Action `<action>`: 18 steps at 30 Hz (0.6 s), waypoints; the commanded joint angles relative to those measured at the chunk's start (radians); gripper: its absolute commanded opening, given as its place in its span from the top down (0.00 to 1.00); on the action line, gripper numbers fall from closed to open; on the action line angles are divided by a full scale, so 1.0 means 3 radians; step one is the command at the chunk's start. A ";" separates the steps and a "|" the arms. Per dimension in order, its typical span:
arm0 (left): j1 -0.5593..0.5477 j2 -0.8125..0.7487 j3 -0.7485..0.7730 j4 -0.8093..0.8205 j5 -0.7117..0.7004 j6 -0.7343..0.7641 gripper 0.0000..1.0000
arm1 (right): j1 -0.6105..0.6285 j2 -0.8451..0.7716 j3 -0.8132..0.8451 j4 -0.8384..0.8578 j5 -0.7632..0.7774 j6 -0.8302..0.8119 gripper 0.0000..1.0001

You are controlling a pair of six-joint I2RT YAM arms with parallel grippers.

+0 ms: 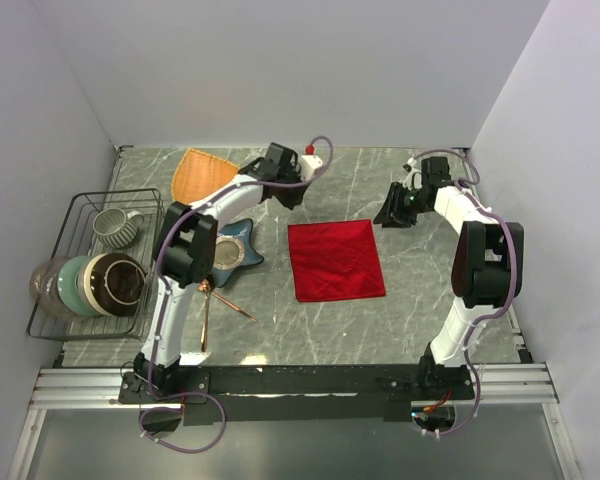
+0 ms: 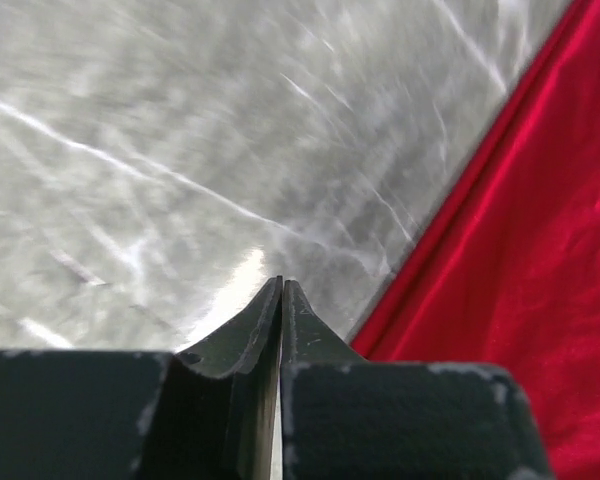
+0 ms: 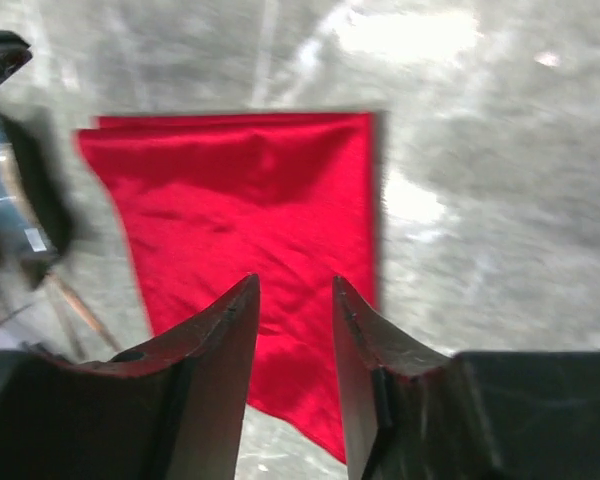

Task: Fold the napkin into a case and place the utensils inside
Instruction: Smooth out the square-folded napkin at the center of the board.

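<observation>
Napkin (image 1: 336,260) is spread flat in the middle of the surface (image 1: 430,320), two layers, close to square, so there's no real long axis yet, and it's not a case. It sits between my two hands. My left hand (image 1: 288,195) hovers just off the far-left corner. In the left wrist view the fingers (image 2: 260,330) are pressed together with nothing between them, tips over bare marble, and the red edge runs diagonally past on their right, near but not touching. My right hand (image 1: 388,213) hangs just off the far-right corner. From its wrist view the two fingers (image 3: 230,340) stand parted with a clear gap, empty, and the cloth lies straight ahead and below them, its far edge square across the view.

So both hands sit at the far edge, one per corner, about equally near. I'd judge the fold starts there, and the left has to part its fingers first.

Utensils (image 1: 205,320) lie well off to the near-left, beside the blue star dish (image 1: 235,250), handles running roughly near-to-far, one angled. They're right by my left arm, so I'd call that pickup the left's job.
</observation>
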 commanded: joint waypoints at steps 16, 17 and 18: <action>-0.0302 -0.0262 -0.0744 -0.0208 -0.0030 0.0643 0.94 | 0.0101 0.0550 0.0472 -0.0373 0.0497 -0.0589 0.70; -0.0307 -0.0303 -0.0805 -0.0203 -0.0025 0.0648 0.94 | 0.0116 0.0571 0.0498 -0.0398 0.0477 -0.0609 0.71; -0.0307 -0.0349 -0.0907 -0.0188 -0.0020 0.0638 0.94 | 0.0126 0.0587 0.0498 -0.0408 0.0451 -0.0624 0.71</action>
